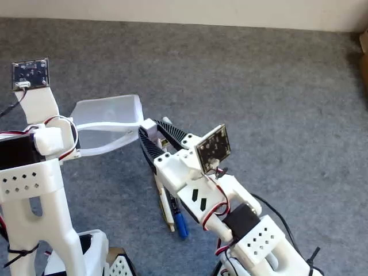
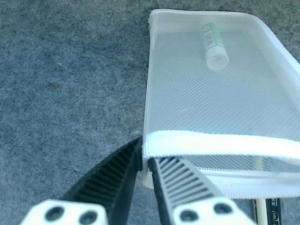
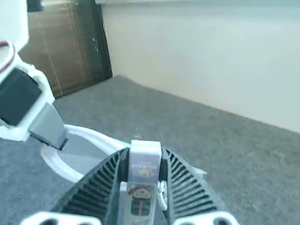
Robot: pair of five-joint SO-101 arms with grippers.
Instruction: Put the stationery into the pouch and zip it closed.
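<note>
- Lying nearest the arm bases: two pens (image 1: 179,223) side by side on the grey mat (image 1: 276,86), under the right arm, not packed yet.
- Next out, the right gripper (image 3: 144,153) is pinched on a white block (image 3: 142,176) with a printed sleeve. The block's long axis runs along the fingers, and its nose sticks out past the tips.
- Key relation: the pouch (image 1: 109,112) mouth lies straight ahead of that nose. In the high view the gripper sits at the mouth's nearer end. Touching the rim or just short of it, can't tell from here.
- The block's axis roughly lines up with the length of the mouth, so my read is it goes in endwise, not across.
- Past that, the left gripper (image 2: 144,157) is pressed together on the white zip rim at the mouth's other corner. The two lips stand apart, so the mouth gapes.
- Farthest in, a clear tube (image 2: 213,47) with a white cap lies inside the pouch, near its closed end.
- Judgement: the right arm is the one placed for the insert and the left only props the pouch open. The risk is the block snagging the rim. Zip not yet started.
</note>
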